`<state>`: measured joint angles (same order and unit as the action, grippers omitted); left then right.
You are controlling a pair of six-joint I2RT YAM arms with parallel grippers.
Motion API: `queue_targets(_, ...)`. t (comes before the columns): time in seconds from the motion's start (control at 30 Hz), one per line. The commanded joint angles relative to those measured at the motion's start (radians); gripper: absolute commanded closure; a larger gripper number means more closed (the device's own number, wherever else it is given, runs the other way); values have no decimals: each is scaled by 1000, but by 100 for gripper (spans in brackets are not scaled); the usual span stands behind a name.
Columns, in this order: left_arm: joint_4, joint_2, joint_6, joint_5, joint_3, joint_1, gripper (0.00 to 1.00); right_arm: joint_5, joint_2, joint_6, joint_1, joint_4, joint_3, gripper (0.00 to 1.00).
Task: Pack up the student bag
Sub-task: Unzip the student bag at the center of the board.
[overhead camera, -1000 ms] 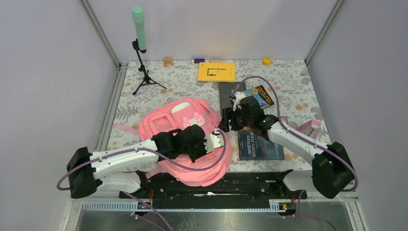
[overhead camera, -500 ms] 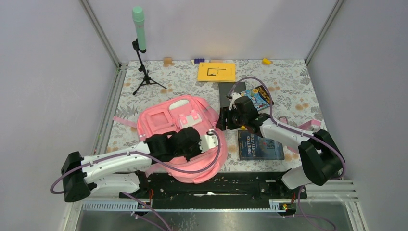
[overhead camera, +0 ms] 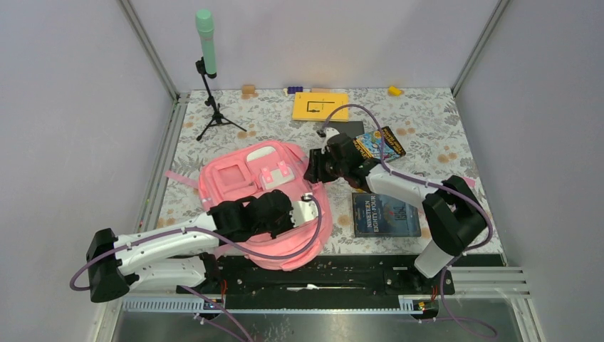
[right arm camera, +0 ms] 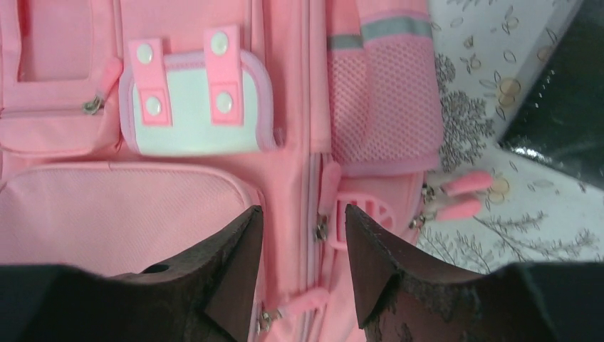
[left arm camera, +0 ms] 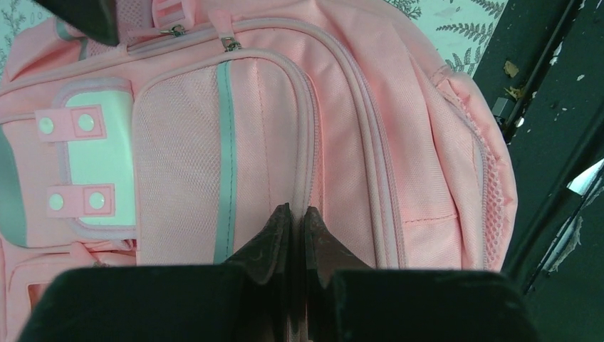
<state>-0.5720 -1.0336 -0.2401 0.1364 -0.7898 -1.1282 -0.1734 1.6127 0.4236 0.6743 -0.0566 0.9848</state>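
The student bag (overhead camera: 235, 178), a large soft pink backpack, lies front up left of the table's middle. My left gripper (overhead camera: 308, 208) sits at its near right edge. In the left wrist view that gripper (left arm camera: 295, 211) is shut on the pale piping of the front pocket of the bag (left arm camera: 399, 142). My right gripper (overhead camera: 311, 171) hangs over the bag's far right edge. In the right wrist view it (right arm camera: 303, 217) stands open astride the zip line of the bag (right arm camera: 178, 199). A metal zip slider (right arm camera: 324, 226) lies between its fingers, untouched.
Right of the bag lie a dark book titled Nineteen Eighty-Four (overhead camera: 384, 214) and a colourful book (overhead camera: 379, 142), and behind the bag a yellow book (overhead camera: 320, 105). A small pink case (overhead camera: 464, 187) peeks out behind the right arm. A green microphone on a tripod (overhead camera: 206, 43) stands back left.
The bag has been dragged left by my shut left gripper. My right gripper has followed it left onto the bag's edge, and its jaws have narrowed.
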Motion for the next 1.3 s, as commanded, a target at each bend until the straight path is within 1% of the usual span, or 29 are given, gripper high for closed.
queue_targets(0.0, 23, -5, -14, 55, -24, 4, 100, 113, 78, -1, 44, 32, 104, 49)
queue_targets(0.13, 23, 5, -10, 62, -22, 4, 100, 200, 137, -3, 66, 101, 157, 54)
queue_targets(0.23, 23, 11, -10, 66, -20, 4, 100, 203, 163, 1, 72, 115, 170, 57)
queue_targets(0.43, 23, 10, -7, 71, -22, 4, 100, 282, 169, 6, 95, 148, 168, 64)
queue_targets(0.53, 23, 10, -5, 71, -22, 4, 100, 291, 173, 18, 95, 147, 163, 68)
queue_targets(0.67, 23, 5, -4, 70, -22, 4, 100, 247, 190, 32, 96, 131, 174, 70)
queue_targets(0.73, 23, 3, -4, 71, -23, 4, 100, 233, 197, 36, 97, 131, 187, 69)
queue_targets(0.77, 22, 1, -3, 71, -23, 4, 100, 231, 201, 37, 98, 135, 193, 67)
queue_targets(0.83, 23, 0, -1, 74, -25, 4, 100, 246, 208, 33, 101, 151, 209, 68)
queue_targets(0.9, 21, 0, 2, 78, -26, 4, 100, 270, 215, 27, 102, 167, 219, 75)
queue_targets(0.93, 22, 1, 3, 80, -27, 4, 100, 284, 218, 27, 103, 179, 223, 81)
queue_targets(0.97, 22, 1, 7, 85, -26, 4, 100, 301, 220, 23, 102, 192, 225, 90)
queue_targets(1.03, 22, -1, 14, 106, -26, 4, 100, 337, 210, 11, 103, 215, 227, 100)
queue_targets(1.27, 23, -29, 63, 252, -44, 4, 100, 474, 106, -4, 101, 288, 200, 100)
